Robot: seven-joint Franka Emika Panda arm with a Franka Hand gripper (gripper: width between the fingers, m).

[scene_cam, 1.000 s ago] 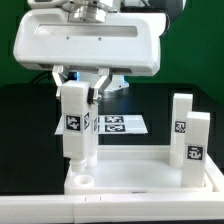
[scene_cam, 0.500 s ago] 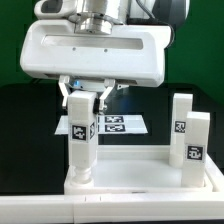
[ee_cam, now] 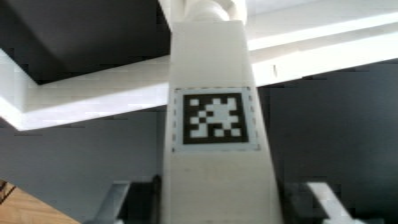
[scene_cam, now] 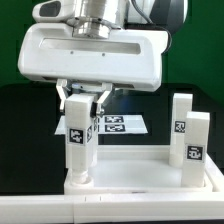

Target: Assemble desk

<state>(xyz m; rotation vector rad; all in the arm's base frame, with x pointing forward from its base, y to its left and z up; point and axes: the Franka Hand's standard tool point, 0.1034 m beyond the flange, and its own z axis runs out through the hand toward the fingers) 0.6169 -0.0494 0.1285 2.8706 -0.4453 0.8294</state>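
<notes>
**A:** Exterior view first. What is the gripper [scene_cam: 82, 100] doing?

**B:** It hangs under the big white wrist housing, and its two fingers [scene_cam: 97, 101] are pinched on the top of a white leg [scene_cam: 78, 146]. The leg stands upright with its black-and-white tag facing the camera.

**A:** Where is the foot of that leg?

**B:** In the near corner of the tabletop [scene_cam: 135, 176] on the exterior view's left, right at the corner socket. I cannot tell how deep it sits in there.

**A:** And the tabletop itself?

**B:** A white square tray with a raised rim, lying flat on the black table [scene_cam: 25, 125] close to the front edge.

**A:** Any other legs?

**B:** Two more on the exterior view's right. One leg at the near right corner [scene_cam: 195, 140] stands upright on the tray, and another leg behind it [scene_cam: 181, 118] stands upright too, just beside it. Both show their tags.

**A:** What is the flat white sheet further back?

**B:** The marker board [scene_cam: 120, 125], lying on the table behind the tray, partly hidden by the held leg.

**A:** Does the wrist view add anything?

**B:** It looks down the length of the held leg [ee_cam: 215, 110], tag in the middle of the picture, with the white bar in front of the tray crossing behind it and the fingertips [ee_cam: 322, 199] on either side of the leg.
</notes>
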